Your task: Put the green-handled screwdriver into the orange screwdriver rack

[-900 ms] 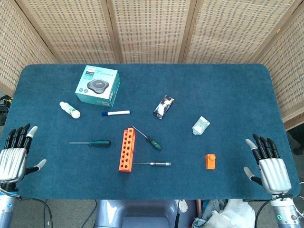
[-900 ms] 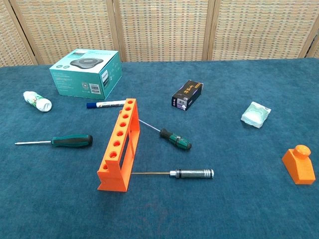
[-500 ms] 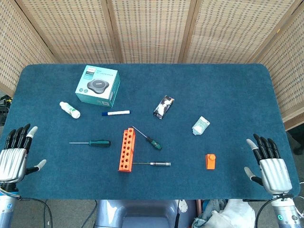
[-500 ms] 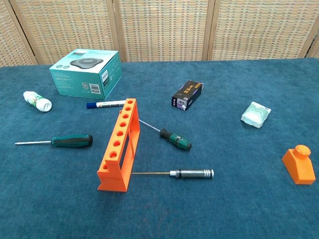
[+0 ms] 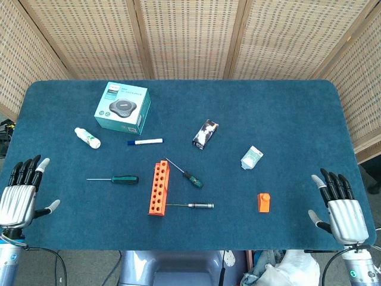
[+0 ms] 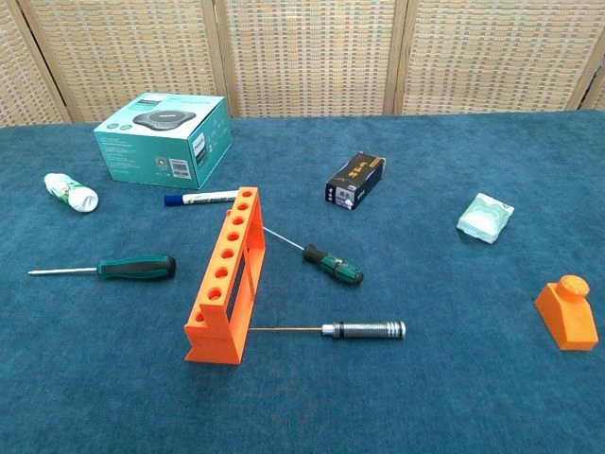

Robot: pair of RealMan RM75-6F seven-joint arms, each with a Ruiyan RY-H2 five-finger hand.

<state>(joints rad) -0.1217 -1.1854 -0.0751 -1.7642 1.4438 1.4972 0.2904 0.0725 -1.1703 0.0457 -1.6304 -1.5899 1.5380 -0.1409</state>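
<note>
The orange screwdriver rack (image 5: pixel 158 187) (image 6: pixel 226 274) stands upright near the table's middle, its row of holes facing up. A dark green-handled screwdriver (image 5: pixel 119 179) (image 6: pixel 128 268) lies flat to the rack's left, tip pointing left. A shorter green-and-black-handled screwdriver (image 5: pixel 190 177) (image 6: pixel 331 264) lies just right of the rack. A metal-handled screwdriver (image 5: pixel 199 205) (image 6: pixel 359 330) lies by the rack's near end. My left hand (image 5: pixel 21 193) is at the near left edge and my right hand (image 5: pixel 339 205) at the near right edge; both are empty with fingers apart, far from the tools.
On the blue table (image 5: pixel 286 119) sit a teal box (image 5: pixel 122 107), a small white bottle (image 5: pixel 87 137), a blue marker (image 5: pixel 144 142), a black packet (image 5: pixel 205 133), a pale green packet (image 5: pixel 251 158) and an orange block (image 5: pixel 264 202).
Both hands have stayed in place. Nothing on the table has moved.
</note>
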